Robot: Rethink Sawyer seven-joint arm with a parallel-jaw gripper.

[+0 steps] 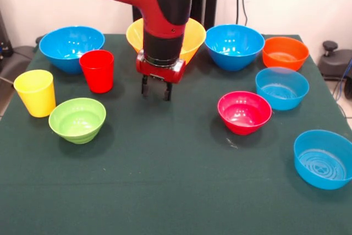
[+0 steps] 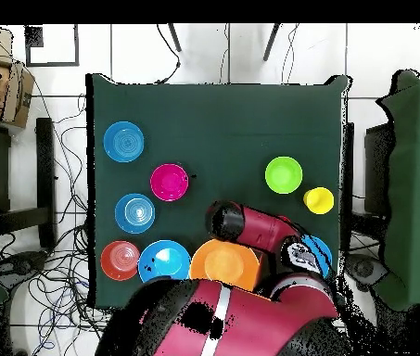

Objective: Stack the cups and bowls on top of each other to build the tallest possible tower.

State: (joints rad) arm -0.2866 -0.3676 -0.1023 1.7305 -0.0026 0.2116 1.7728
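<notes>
Where the green desk (image 1: 165,191) comes nearest the front camera, we see a pale translucent blue bowl (image 1: 323,159) at the right edge. Farther back sit the light green bowl (image 1: 77,119) on the left and the pink-red bowl (image 1: 245,112) right of centre, with the yellow cup (image 1: 36,92) just beside the green bowl. Behind these stand the red cup (image 1: 97,70) and a second pale blue bowl (image 1: 281,88). Over bare cloth between the red cup and the pink-red bowl hangs the gripper (image 1: 156,92); we see its jaws fully spread, pointing down and holding nothing. Along the far row lie a deep blue bowl (image 1: 71,48), the big yellow-orange bowl (image 1: 193,36) partly hidden behind the arm (image 1: 159,4), another deep blue bowl (image 1: 234,46) and the orange bowl (image 1: 285,53). Every piece rests singly on the desk; none is stacked.
</notes>
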